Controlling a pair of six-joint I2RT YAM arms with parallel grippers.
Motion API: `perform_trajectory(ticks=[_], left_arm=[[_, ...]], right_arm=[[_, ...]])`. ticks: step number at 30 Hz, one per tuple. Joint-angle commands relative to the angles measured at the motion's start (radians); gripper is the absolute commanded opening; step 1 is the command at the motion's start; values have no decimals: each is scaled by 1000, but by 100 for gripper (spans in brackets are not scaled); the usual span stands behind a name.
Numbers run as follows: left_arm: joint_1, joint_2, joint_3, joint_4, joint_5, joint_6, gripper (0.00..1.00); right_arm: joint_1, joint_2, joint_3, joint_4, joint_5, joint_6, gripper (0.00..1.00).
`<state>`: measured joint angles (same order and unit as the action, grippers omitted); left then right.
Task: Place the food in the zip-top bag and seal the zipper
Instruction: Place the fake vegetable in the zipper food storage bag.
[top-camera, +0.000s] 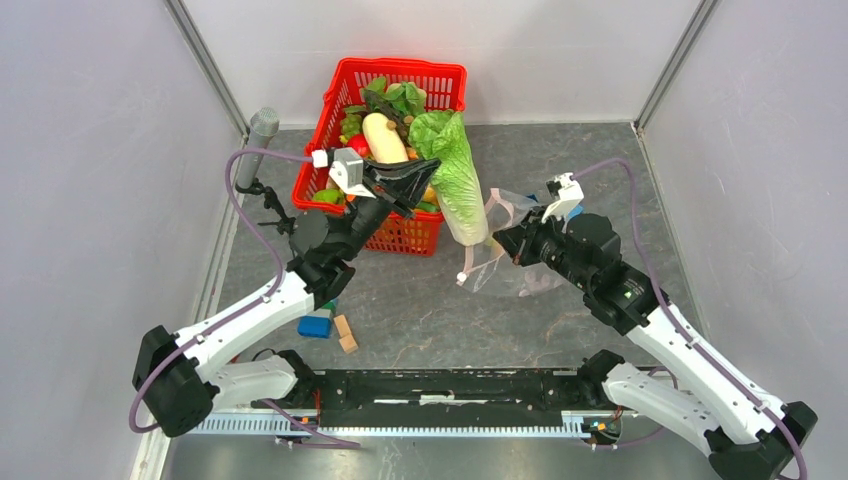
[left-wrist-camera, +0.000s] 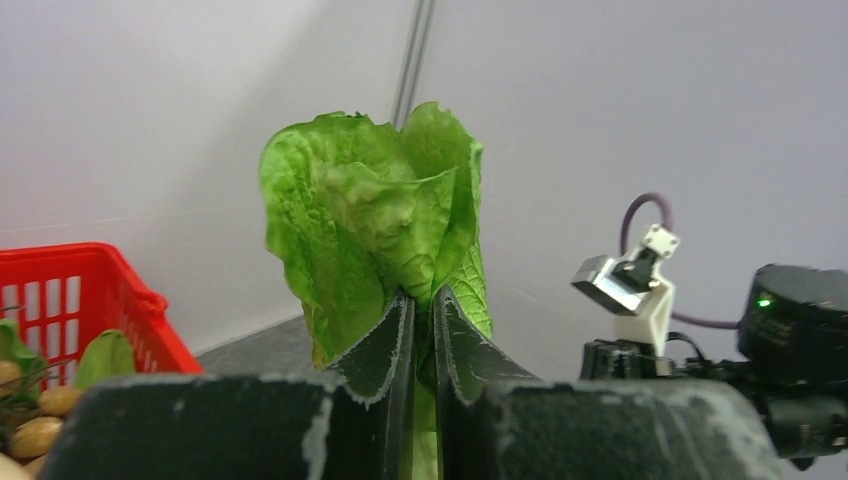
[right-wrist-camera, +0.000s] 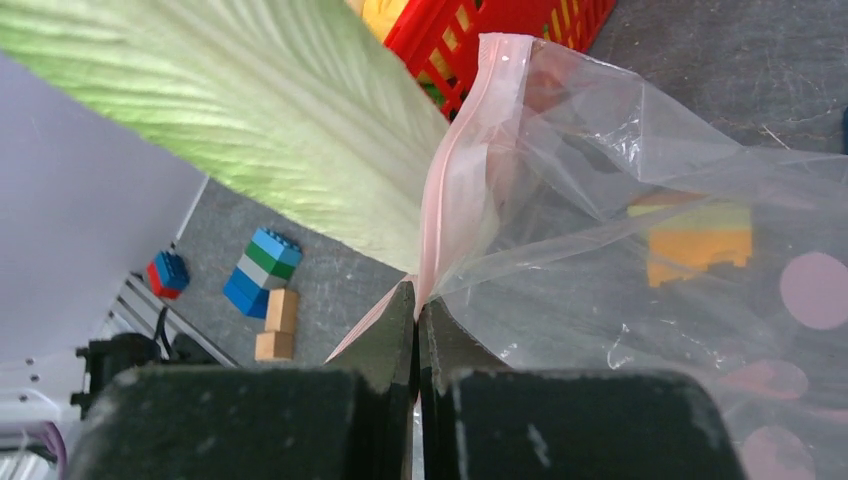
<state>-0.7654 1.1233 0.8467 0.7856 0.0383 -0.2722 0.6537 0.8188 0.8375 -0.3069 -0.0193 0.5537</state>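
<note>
Left gripper pinching napa cabbage, tilted at right edge of red basket. Right gripper pressed shut on pink zipper; zip-top bag right of basket, mouth beside cabbage base

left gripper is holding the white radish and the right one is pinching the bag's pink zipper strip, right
Not quite: the left wrist view shows the left gripper shut on the napa cabbage. The white radish lies in the red basket. The right gripper does pinch the pink zipper strip.
</note>
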Motion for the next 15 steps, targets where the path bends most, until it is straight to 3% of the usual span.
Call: perform_trajectory(ticks=[1,15], left_arm=[[-7,-43,3,161,50,-148,2],[-14,-88,-86,317,48,-319,2]], right_arm=[[3,-36,-32,154,80,133,0],[-15,-91,-121,336,34,283,0]])
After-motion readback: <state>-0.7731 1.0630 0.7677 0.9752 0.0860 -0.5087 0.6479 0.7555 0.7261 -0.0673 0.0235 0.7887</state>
